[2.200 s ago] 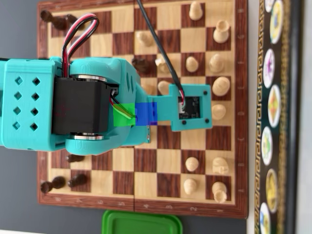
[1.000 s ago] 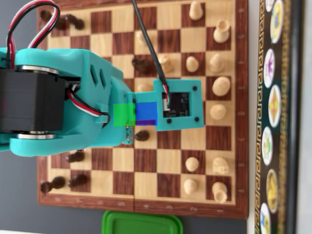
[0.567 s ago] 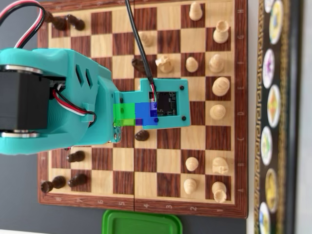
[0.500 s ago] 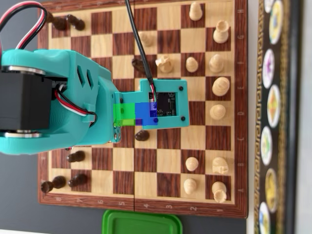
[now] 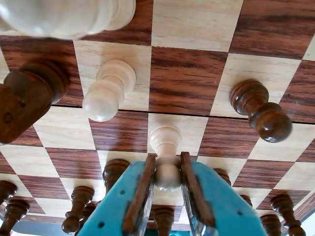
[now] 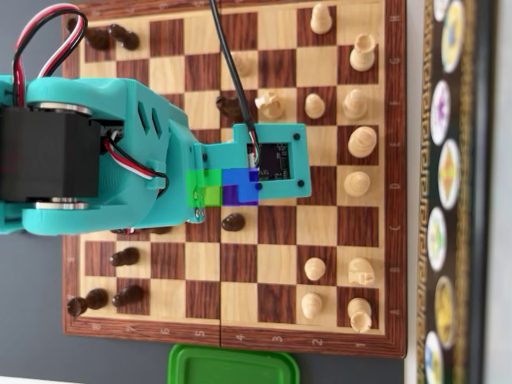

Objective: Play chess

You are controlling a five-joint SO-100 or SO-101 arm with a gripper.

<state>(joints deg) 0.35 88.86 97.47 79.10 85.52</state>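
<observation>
In the wrist view my gripper (image 5: pixel 167 178) is shut on the round head of a light pawn (image 5: pixel 165 142). The pawn's base points at a light square of the chessboard (image 5: pixel 187 78). Around it stand another light pawn (image 5: pixel 107 92), a dark pawn (image 5: pixel 260 112) to the right, and a large dark piece (image 5: pixel 27 101) at the left edge. A row of dark pieces (image 5: pixel 78 209) runs behind the fingers. In the overhead view the teal arm (image 6: pixel 120 160) and its camera mount (image 6: pixel 276 164) hide the jaws and the held pawn over the middle of the chessboard (image 6: pixel 240 336).
Light pieces (image 6: pixel 362 142) fill the board's right side in the overhead view, and dark pieces (image 6: pixel 124 257) the left. A lone dark pawn (image 6: pixel 233 222) stands just below the arm. A green lid (image 6: pixel 232 366) lies below the board, and a black patterned box (image 6: pixel 448 160) lies along its right.
The arm has drawn back toward the left of the overhead view. That uncovered the lone dark pawn near the middle.
</observation>
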